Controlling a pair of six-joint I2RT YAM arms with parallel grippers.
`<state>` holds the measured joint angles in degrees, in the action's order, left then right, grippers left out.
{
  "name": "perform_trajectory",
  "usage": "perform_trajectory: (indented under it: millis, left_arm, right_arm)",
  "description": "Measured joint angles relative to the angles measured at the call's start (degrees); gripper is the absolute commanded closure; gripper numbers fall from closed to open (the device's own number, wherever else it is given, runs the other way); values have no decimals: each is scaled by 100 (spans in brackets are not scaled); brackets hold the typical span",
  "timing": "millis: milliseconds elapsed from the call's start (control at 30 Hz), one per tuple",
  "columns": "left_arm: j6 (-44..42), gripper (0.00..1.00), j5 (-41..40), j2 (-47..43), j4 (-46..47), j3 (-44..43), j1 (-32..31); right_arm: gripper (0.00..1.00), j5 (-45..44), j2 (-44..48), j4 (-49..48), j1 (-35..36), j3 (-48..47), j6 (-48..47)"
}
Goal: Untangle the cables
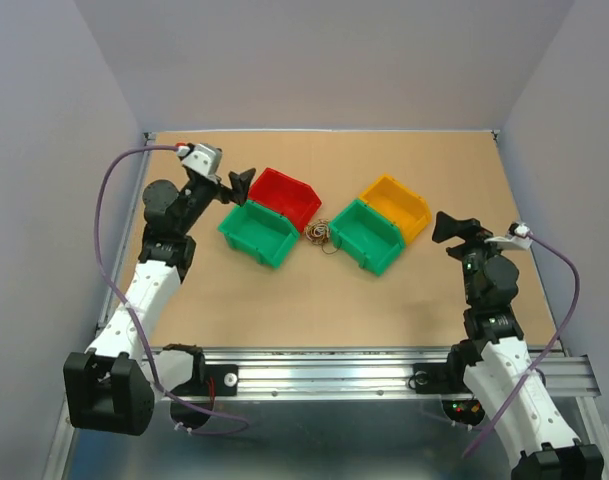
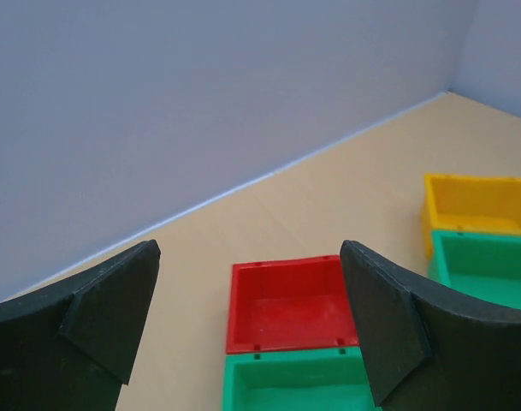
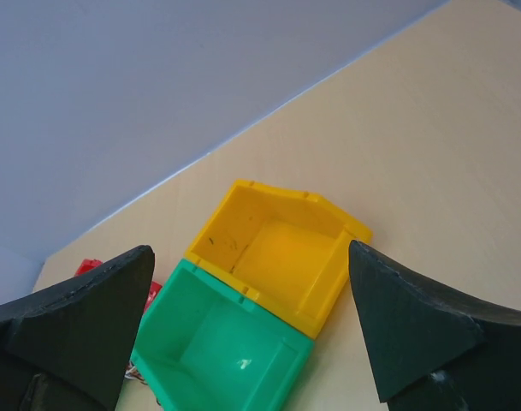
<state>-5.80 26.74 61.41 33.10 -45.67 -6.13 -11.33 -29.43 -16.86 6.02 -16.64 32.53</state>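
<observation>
Where the left tool (image 1: 239,187) hangs: we see its fingers spread wide, holding nothing, raised off the table (image 1: 284,305) just beside the red bin (image 1: 284,193) and the left green bin (image 1: 256,232).
Right tool (image 1: 446,228): equally wide and bare, apart from everything, facing the yellow bin (image 1: 396,203) and the right green bin (image 1: 369,236).
Cables (image 1: 322,235): a small loopy tangle on the table, beyond the nearest bins from either tool, in the gap between the two bin pairs; neither tool touches it.
Why so: we judge both tools are opened in readiness, one to pin the knot, one to pull a strand.
Risk: we think the gap is tight, so descending fingers may nudge a bin wall.
</observation>
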Motion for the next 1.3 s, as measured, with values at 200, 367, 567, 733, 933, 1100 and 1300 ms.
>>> perform_trajectory:
  millis: [200,367,567,733,933,1100,1300]
  left_arm:
    - [-1174,1,-149,4,-623,330,-1458]
    - [-2192,2,-415,557,-1497,190,-2295]
    - [-2924,2,-938,2068,-2181,-417,-2780]
    - [-3523,7,-1209,3042,-2573,-1126,-2881]
    - [-3928,15,-1410,4024,-2811,-2006,-2907]
    - [-4041,46,-1519,4354,-3023,-2190,-2918]
    - [-4063,81,-1550,4409,-3139,-2232,-2944]
  right_arm:
    - [0,1067,-826,48,0,-15,-212]
    - [0,1906,-1735,321,2,-46,-431]
    - [0,2201,-1851,396,2,-46,-531]
    - [0,2240,-1410,380,2,-44,-560]
    - [0,2238,-997,354,2,-42,-573]
    - [0,2232,-881,350,2,-39,-573]
    - [0,2203,-883,354,2,-39,-573]
